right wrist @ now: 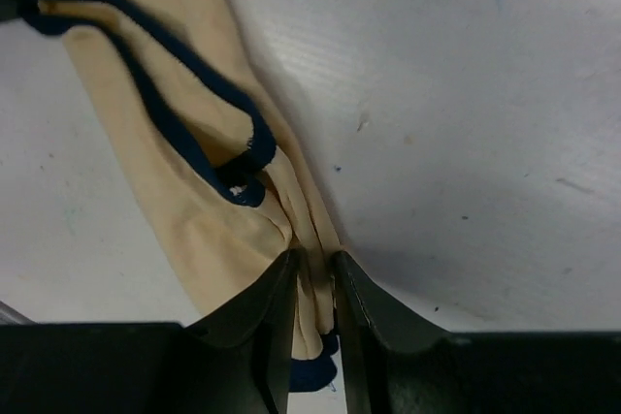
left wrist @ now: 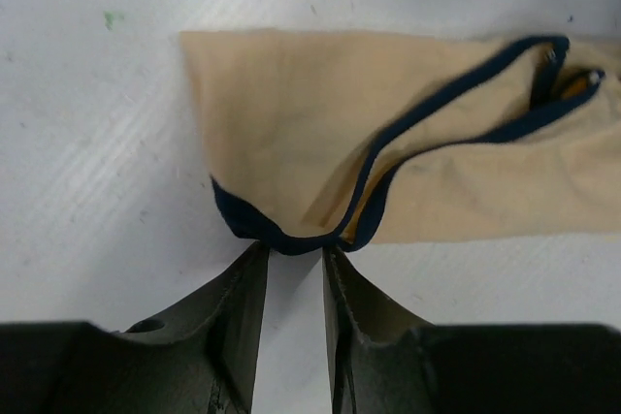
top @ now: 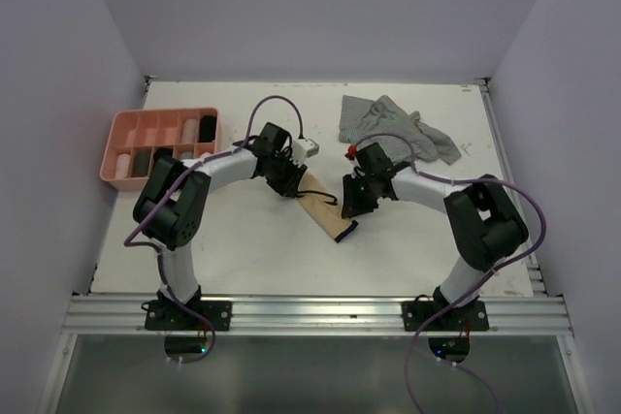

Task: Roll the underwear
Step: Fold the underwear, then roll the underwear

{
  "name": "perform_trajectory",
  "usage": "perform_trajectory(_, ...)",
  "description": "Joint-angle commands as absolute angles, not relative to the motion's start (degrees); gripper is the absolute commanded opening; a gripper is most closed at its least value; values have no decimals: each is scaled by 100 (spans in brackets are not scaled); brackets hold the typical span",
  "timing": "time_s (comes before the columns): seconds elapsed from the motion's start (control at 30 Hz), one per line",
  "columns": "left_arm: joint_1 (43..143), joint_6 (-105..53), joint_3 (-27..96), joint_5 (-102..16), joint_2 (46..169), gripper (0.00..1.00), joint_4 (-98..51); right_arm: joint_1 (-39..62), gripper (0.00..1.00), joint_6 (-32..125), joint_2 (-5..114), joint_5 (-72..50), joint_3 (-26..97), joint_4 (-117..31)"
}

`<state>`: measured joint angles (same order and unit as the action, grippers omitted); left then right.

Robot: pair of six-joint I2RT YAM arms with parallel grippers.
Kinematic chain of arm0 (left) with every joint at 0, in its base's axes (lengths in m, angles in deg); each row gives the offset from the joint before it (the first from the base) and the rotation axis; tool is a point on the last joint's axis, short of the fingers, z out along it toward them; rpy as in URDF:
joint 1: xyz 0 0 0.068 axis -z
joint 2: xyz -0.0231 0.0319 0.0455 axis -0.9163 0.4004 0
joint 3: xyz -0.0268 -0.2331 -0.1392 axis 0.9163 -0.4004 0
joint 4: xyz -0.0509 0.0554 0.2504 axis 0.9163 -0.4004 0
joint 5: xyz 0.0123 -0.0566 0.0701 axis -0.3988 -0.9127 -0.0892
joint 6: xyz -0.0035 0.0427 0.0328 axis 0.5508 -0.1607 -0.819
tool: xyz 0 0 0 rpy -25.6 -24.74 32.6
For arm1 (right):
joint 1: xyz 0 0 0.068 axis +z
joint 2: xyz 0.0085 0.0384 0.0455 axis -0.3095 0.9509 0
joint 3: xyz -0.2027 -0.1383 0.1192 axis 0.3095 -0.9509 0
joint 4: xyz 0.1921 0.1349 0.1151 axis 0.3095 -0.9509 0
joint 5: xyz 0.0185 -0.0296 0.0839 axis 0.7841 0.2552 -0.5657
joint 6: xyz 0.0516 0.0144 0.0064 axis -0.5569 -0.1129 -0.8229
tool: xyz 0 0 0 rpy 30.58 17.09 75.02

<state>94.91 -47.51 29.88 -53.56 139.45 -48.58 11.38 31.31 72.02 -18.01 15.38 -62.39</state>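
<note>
The beige underwear [top: 325, 212] with dark trim lies as a long folded strip between my two grippers. My left gripper [top: 291, 184] is at its far end. In the left wrist view the underwear [left wrist: 291, 113] comes to a point at my left gripper [left wrist: 294, 247], whose narrowly parted tips are at the dark trim. My right gripper [top: 351, 208] is at the near end. In the right wrist view it [right wrist: 315, 259] is shut on a bunched fold of the beige underwear [right wrist: 194, 230]. Grey striped underwear [top: 393, 126] lies crumpled at the back right.
A pink compartment tray [top: 119, 133] stands at the back left and holds rolled items. Walls enclose the table on the left, back and right. A metal rail runs along the near edge by the arm bases.
</note>
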Motion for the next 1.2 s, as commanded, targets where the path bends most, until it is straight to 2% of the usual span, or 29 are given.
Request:
perform_trajectory(0.0,9399,-4880,3367,-5595,14334,34,-4425,1431,27,2497,6949,-1840,1013,-6036)
perform_trajectory(0.2,9373,-4995,3518,-6025,14554,39,-4232,2099,27,1522,6667,-2104,749,-5403)
perform_trajectory(0.4,9207,-4960,3140,-6236,13993,46,-4039,2196,31,1213,6098,-1842,836,-5472)
perform_trajectory(0.53,8794,-5222,2631,-6552,12722,54,-3836,2178,33,1458,5439,-1481,1038,-6138)
perform_trajectory(0.6,8618,-5738,2393,-6843,12036,55,-4037,2187,33,1520,5200,-1401,1127,-6290)
perform_trajectory(0.7,8608,-6529,1893,-7341,11331,56,-4309,2178,33,1521,4900,-1602,1118,-6037)
perform_trajectory(0.77,8635,-6813,1376,-7589,10698,59,-4363,2187,31,1433,5109,-2031,1153,-5808)
perform_trajectory(0.87,9133,-7620,656,-7399,10064,60,-4452,2214,29,1231,5540,-2524,1066,-5290)
perform_trajectory(1.0,9969,-7913,-322,-6958,9283,60,-3803,2214,29,1186,6112,-2877,925,-4570)
perform_trajectory(1.17,10882,-7991,-876,-6142,9254,60,-3186,2205,28,1248,6789,-3027,609,-4077)
